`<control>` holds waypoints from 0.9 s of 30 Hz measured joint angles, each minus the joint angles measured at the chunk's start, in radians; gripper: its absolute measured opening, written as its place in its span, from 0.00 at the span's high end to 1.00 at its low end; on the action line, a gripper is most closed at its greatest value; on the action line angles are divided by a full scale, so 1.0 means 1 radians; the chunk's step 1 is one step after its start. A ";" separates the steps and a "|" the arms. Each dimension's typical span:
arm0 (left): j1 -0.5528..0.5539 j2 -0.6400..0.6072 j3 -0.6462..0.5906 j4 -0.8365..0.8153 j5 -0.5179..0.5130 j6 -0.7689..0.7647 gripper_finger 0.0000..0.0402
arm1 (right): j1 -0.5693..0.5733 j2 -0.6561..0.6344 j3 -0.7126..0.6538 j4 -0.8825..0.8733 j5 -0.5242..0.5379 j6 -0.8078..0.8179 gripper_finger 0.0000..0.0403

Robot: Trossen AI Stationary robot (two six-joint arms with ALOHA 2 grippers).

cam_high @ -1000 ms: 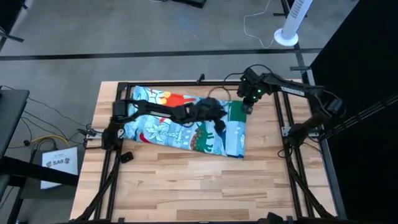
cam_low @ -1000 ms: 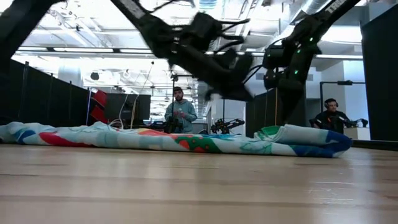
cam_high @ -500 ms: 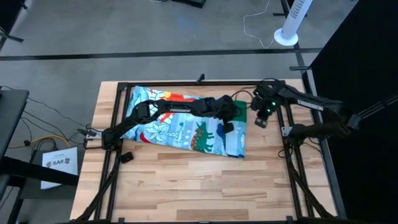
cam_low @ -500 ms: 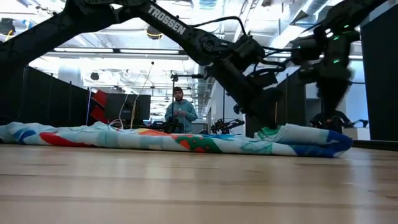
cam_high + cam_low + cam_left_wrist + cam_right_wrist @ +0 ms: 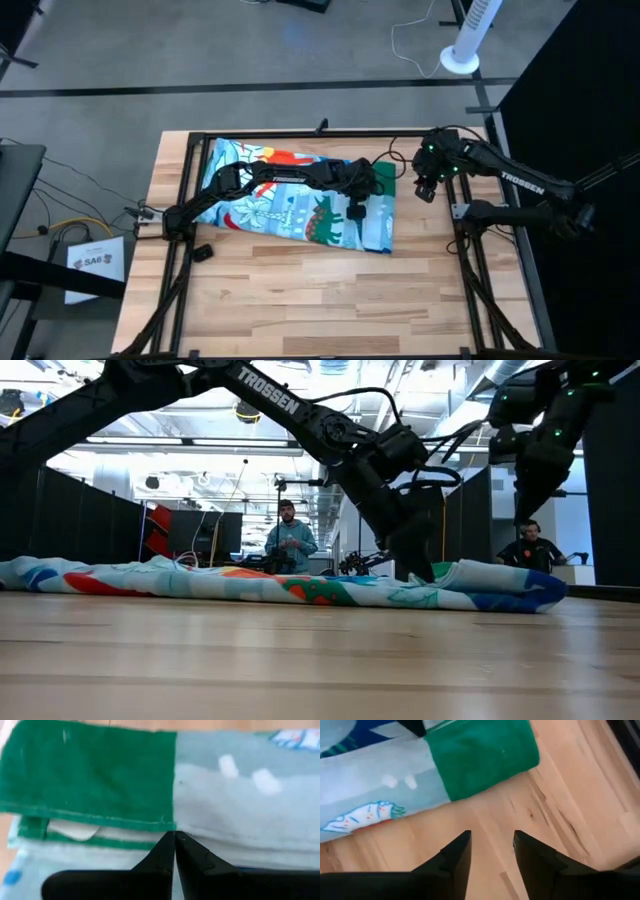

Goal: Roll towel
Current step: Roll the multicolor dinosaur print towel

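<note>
towel — one; pincers — two

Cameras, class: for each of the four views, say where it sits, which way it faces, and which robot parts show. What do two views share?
High view: overhead, facing straight down on the table; both arms show, left gripper on the towel, right gripper beside it.
Low view: table height, facing level across; both arms drop in from above.
Left wrist view: on the left arm, facing the towel's green fold; shut fingers show.
Right wrist view: on the right arm, facing table wood and towel edge; open fingers show.
Shared: both wrist views show the green fold.
</note>
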 joint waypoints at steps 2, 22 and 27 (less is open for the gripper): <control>0.002 0.009 -0.001 0.038 0.001 -0.001 1.00 | 0.005 0.018 0.000 0.006 0.001 0.000 0.64; 0.016 -0.193 0.011 -0.020 -0.070 -0.018 1.00 | 0.101 -0.101 0.196 0.102 0.087 0.125 0.53; 0.030 -0.230 -0.186 0.281 -0.011 -0.234 1.00 | 0.135 -0.291 0.264 0.553 0.114 0.150 0.54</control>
